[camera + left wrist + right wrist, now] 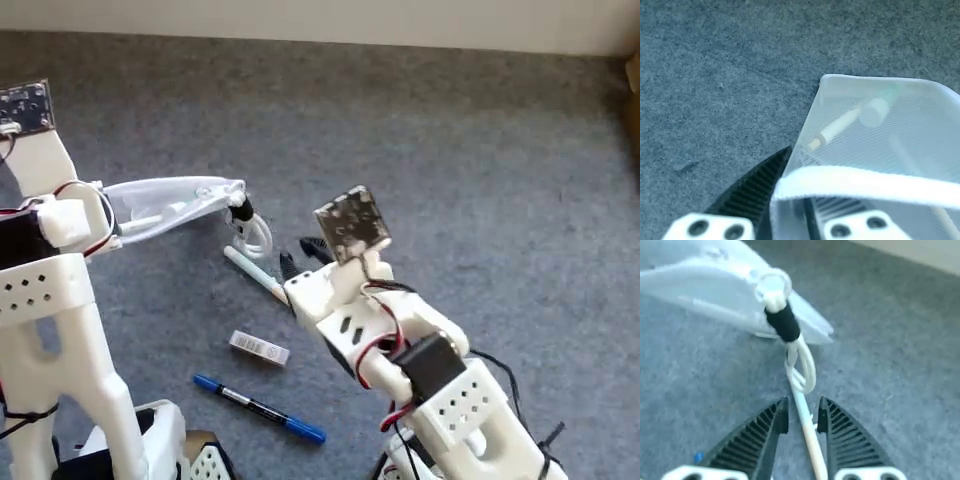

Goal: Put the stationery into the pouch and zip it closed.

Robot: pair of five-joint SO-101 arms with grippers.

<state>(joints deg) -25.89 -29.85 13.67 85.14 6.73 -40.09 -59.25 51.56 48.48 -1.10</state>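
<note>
Left hand pinches the soft, light mesh pouch by its edge, just ahead of the right hand, which is spread astride the slim, stiff white pen; the pen is judged prone to rolling and best gripped mid-barrel.

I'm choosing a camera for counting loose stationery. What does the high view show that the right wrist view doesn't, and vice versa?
High view only: the small white block and the blue pen at full length, both lying loose. Right wrist view only: the right hand seen close, open, with a finger on each side of the white pen. Both: the pouch, its looped zip cord and that white pen.
</note>
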